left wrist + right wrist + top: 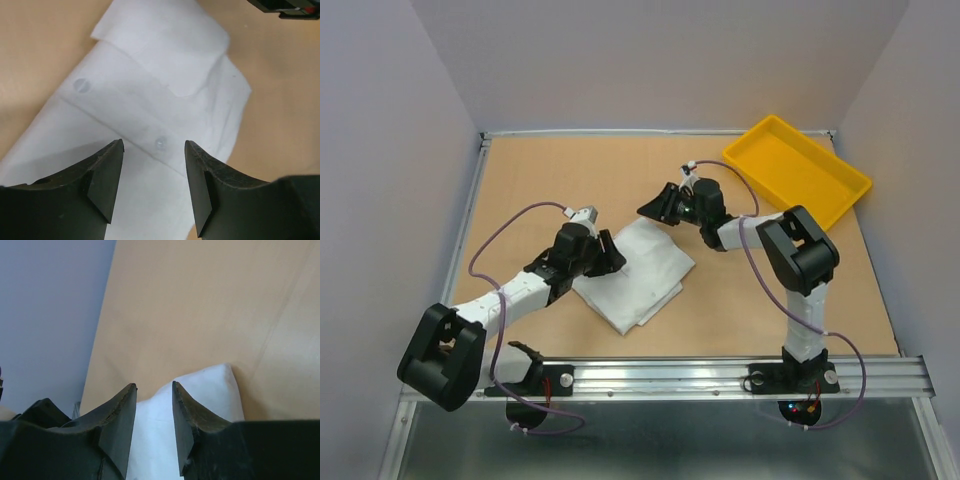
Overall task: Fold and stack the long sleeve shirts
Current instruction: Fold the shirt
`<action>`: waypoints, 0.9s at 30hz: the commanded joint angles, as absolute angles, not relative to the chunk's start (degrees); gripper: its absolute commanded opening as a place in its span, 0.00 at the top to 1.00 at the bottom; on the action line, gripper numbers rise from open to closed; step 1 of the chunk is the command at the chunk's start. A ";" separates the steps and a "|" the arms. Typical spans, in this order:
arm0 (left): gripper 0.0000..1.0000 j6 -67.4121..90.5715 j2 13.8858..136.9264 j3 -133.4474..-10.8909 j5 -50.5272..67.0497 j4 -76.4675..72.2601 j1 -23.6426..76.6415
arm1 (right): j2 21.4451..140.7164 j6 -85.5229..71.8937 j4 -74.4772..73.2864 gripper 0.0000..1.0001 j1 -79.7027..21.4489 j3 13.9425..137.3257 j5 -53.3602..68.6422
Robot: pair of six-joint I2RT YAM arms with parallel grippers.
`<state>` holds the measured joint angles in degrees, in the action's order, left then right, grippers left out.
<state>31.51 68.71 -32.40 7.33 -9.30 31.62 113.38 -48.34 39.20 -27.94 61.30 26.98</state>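
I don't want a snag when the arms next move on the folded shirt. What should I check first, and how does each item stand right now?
1. Left end effector open, nothing between its fingers: ok.
2. Right end effector open and empty: ok.
3. Shirt folded into a compact bundle, lying on the table: ok.
4. Left end effector over the shirt's button strip, right one at its far corner: ok.
5. Shirt lying apart from the yellow tray: ok.
6. Folded layers lined up along the near edge: cannot tell.
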 commanded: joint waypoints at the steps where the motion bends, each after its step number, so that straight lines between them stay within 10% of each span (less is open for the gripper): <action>1: 0.37 38.22 69.61 -27.87 10.28 -12.74 27.78 | 120.30 -51.68 43.85 0.59 -28.83 62.58 27.16; 27: 0.39 42.71 60.46 -23.03 11.43 -5.88 20.39 | 107.92 -55.28 54.31 0.59 -31.72 44.48 20.31</action>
